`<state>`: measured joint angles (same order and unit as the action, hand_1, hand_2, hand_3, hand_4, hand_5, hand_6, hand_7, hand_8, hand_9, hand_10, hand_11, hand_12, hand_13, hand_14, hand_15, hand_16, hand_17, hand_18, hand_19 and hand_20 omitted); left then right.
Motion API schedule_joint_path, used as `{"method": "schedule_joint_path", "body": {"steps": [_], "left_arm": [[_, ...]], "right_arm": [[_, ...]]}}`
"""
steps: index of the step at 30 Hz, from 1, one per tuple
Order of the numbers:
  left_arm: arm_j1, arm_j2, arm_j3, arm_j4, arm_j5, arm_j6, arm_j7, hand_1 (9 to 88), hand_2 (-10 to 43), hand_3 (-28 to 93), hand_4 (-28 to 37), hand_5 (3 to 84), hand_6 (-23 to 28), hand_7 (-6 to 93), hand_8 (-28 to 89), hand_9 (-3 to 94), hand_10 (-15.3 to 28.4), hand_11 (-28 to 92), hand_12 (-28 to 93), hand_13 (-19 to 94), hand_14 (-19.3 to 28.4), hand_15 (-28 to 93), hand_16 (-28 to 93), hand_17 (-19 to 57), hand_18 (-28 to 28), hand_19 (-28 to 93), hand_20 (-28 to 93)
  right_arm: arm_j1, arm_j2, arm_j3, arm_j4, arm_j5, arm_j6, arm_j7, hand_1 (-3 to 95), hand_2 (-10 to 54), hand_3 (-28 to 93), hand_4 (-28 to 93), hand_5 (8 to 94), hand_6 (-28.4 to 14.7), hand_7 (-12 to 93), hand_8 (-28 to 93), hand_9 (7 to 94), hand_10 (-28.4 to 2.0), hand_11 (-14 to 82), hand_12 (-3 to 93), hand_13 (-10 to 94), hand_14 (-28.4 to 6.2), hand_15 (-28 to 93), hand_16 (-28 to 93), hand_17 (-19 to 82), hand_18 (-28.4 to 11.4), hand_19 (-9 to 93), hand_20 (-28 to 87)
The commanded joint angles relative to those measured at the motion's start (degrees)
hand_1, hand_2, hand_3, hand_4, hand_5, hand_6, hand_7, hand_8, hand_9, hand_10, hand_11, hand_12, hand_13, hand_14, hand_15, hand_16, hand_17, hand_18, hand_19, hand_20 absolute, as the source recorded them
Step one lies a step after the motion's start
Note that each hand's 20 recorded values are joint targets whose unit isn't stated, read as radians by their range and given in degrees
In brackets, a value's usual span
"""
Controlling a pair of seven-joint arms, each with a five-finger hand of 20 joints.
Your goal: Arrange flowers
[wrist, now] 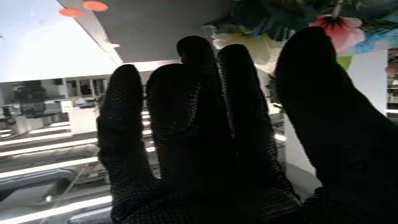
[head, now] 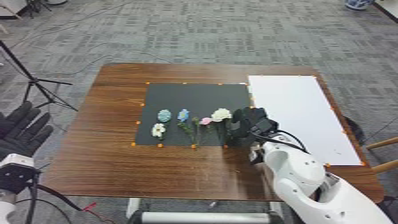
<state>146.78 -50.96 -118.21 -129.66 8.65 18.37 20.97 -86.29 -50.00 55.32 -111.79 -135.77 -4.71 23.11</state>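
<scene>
Flowers (head: 221, 114), five artificial blooms in white, blue and pink, lie in a loose group on the near part of a flat black mat (head: 197, 95) on the brown wooden bench (head: 107, 160). The big ruffled white one is nearest the robot's right hand (head: 252, 122); the pink one sits just beside it, then two blue ones farther left, and a smaller white one is nearer the robot than the leftmost blue (green stems show among them, pointing toward the near edge).

The right arm comes in from the bottom right, angled inward over the bench, its black-gloved hand low at the mat's right edge, beside a white rectangular sheet (head: 293, 115). In the right wrist view, that right hand (wrist: 200, 160) has its fingers long and straight, with the thumb well apart from them; pink, cream and blue petals show beyond its tips (whether it touches any, I cannot tell).

The left hand (head: 22, 131), also in a black glove, is off the bench's left side, its fingers extended and slightly spread, holding nothing. Small orange dots (head: 161, 145) mark the borders of mat and sheet.
</scene>
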Motion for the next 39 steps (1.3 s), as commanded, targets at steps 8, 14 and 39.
{"method": "schedule_joint_path", "body": {"steps": [8, 14, 39], "left_arm": [[0.44, -0.56, -1.24, -0.27, 0.06, -1.23, 0.38, 22.4, 18.3, 67, -28.3, 37.2, 7.5, 11.6, -7, 31.2, 11.9, 14, 13, 24, 13.0, 23, -2, -3.2, 11.4, 16, 12], [0.14, -0.78, -2.26, 0.1, 0.49, -1.67, -0.38, 20.6, 19.4, 66, -28.3, 37.3, 7.3, 9.5, -7, 31.1, 11.6, 12, 13, 23, 13.1, 21, -1, -3.4, 11.4, 16, 12], [-0.5, 1.15, -5.12, 0.96, 5.42, -2.55, -1.12, 18.7, 16.0, 66, -28.3, 33.4, 4.9, 4.0, -6, 25.8, 8.4, 2, 12, 10, 5.3, -2, 1, -5.1, 7.5, 9, 12]], "right_arm": [[-4.38, -1.3, 10.21, -1.11, 23.45, 22.95, -3.34, 28.8, 2.3, 72, -26, 60.1, -4.5, 17, -12, 62.8, -17.0, 21.4, 18.8, 62, -13.3, 58, 25, 28, -23.4, 68, 32], [-9.23, -7.13, 22.0, 0.15, 59.25, 21.48, -24.96, 22.0, 7.4, 76, -27, 54.0, -4.3, 14, -11, 56.4, -18.1, 14.9, 14.9, 47, -16.0, 44, 15, 21, -20.1, 52, 22], [-22.33, -16.49, 36.13, -2.2, 83.4, 6.8, -35.44, 7.7, 12.0, 77, -27, 40.1, -2.9, 9, -9, 38.3, -17.2, 5.2, 11.7, 24, -16.0, 23, 9, 12, -17.8, 27, 19]]}}
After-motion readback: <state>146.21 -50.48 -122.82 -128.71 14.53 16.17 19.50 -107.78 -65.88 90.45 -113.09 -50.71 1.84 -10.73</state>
